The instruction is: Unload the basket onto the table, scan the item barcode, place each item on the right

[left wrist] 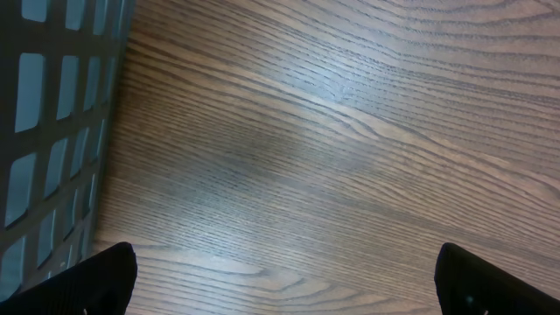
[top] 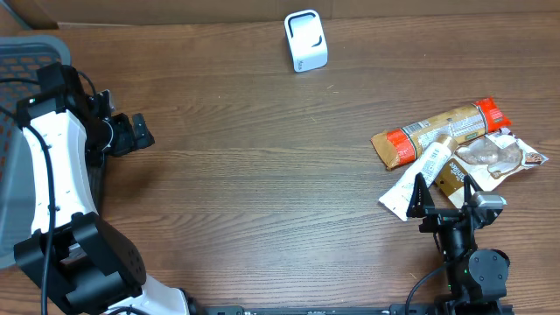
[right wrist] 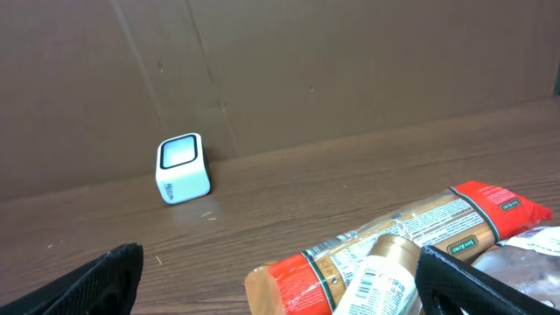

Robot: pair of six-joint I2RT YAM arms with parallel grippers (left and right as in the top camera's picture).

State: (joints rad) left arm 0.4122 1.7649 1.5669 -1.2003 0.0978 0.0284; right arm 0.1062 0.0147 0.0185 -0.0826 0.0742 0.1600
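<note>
Two arms stood at the counter (top: 262,175), each with one pincer, and both pincers were spread wide with nothing between the fingers. The left pincer (top: 144,131) hung over bare wood near the left edge, beside one grey mesh basket (top: 26,52). Its wrist camera saw only wood grain between its two dark fingertips (left wrist: 114,267) and the basket's wall (left wrist: 44,131) at the left. One white scanner (top: 304,39) sat alone at the far edge, well apart from everything else. In the right wrist view it stood against a brown cardboard wall (right wrist: 350,61). The items lay together at the right: one long pack (top: 442,129) with red-orange ends, one white tube (top: 411,184) with a gold cap, and one clear pouch (top: 503,156) with brown contents. That made three that could be counted. A brownish piece under the tube could not be told apart as a fourth. The tube lay slanted, its cap touching the pack, and the pouch overlapped the pack's right end. The right pincer (top: 442,191) hovered well above the near side of this pile, its fingers to either side of the tube, gripping none of them.
</note>
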